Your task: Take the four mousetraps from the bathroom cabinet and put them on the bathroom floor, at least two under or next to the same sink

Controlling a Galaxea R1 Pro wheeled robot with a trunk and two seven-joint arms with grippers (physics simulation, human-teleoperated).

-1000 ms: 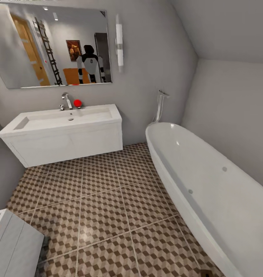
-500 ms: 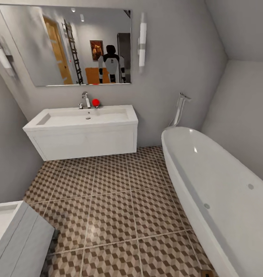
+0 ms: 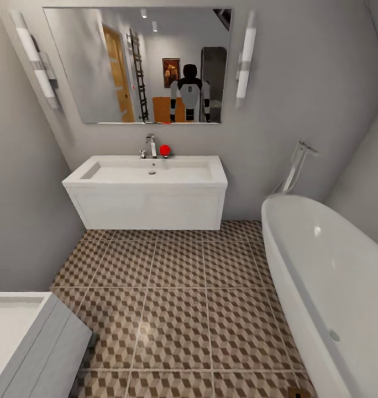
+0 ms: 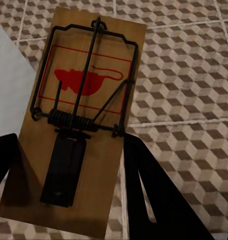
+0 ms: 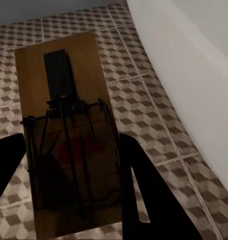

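Broadly, the robot faces the far wall of the room, where the bathroom sink (image 3: 150, 172) hangs on its white vanity below a wide mirror (image 3: 136, 63), with the bathtub (image 3: 327, 276) along one side. Between them spreads the bathroom floor (image 3: 178, 309), bare of traps as far as the head view shows, so the open tiles under and beside the vanity look like the intended drop zone.

Each arm carries one trap flat and face up above the tiles, probably so that it can be lowered straight down onto them. In the left wrist view, the left gripper (image 4: 69, 165) pinches a mousetrap (image 4: 81, 115) across its width, dark fingers (image 4: 154, 195) flanking the board near the spring end. In the right wrist view, the right gripper (image 5: 69, 175) likewise clamps a second mousetrap (image 5: 64, 130), the tub wall close beside it; that board is in shadow, so actual finger contact is judged rather than plainly seen.
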